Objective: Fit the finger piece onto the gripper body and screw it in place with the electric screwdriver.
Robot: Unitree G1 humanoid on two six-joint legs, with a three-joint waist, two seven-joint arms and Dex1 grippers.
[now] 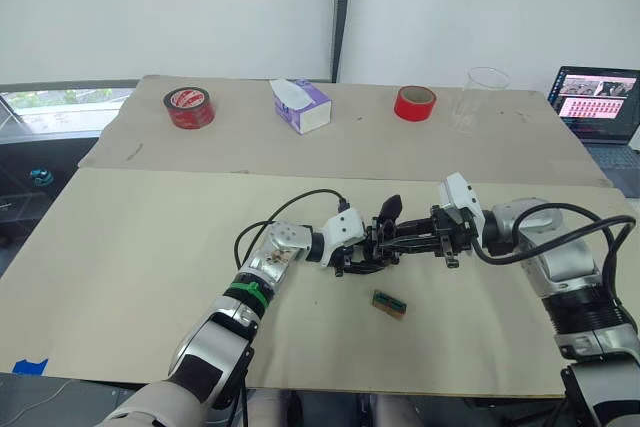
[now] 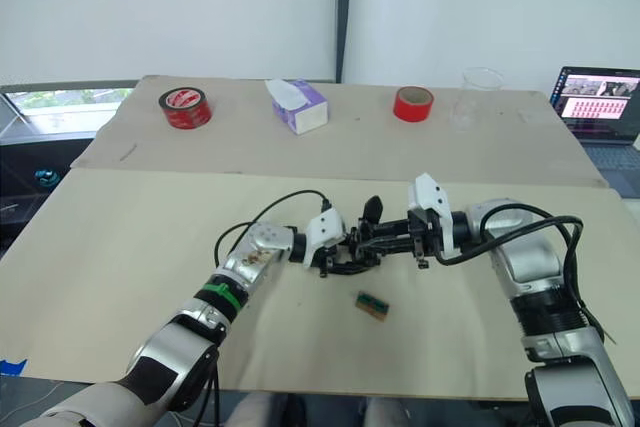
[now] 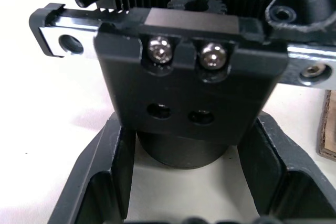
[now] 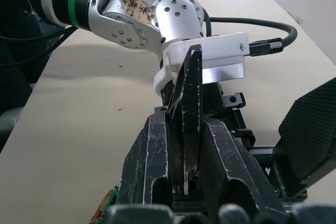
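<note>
A: Any writing legible? The red tape roll (image 1: 189, 107) carries white print on its top face, too small to read. The laptop (image 1: 597, 97) screen shows pink panels, unreadable.

B: Containers: clear cup (image 1: 480, 97) at the far edge, looks empty. Tissue box (image 1: 302, 105), a tissue sticking up. Second red roll (image 1: 415, 102) between them.

A: Body (image 3: 194, 93): black block, two silver screws over two bare holes, toothed rack and gear behind. Mid-tabletop (image 1: 150, 247), between the two tools.

B: Left tool (image 1: 362, 255): fingers (image 3: 100, 182) spread either side of the body's round base; contact unclear. Right tool (image 1: 412, 238): closed tight on the finger piece (image 4: 188, 108), a thin black taper standing between its pads, just beside the body.

A: Green-and-brown block (image 1: 389, 304) lies near, apart.
</note>
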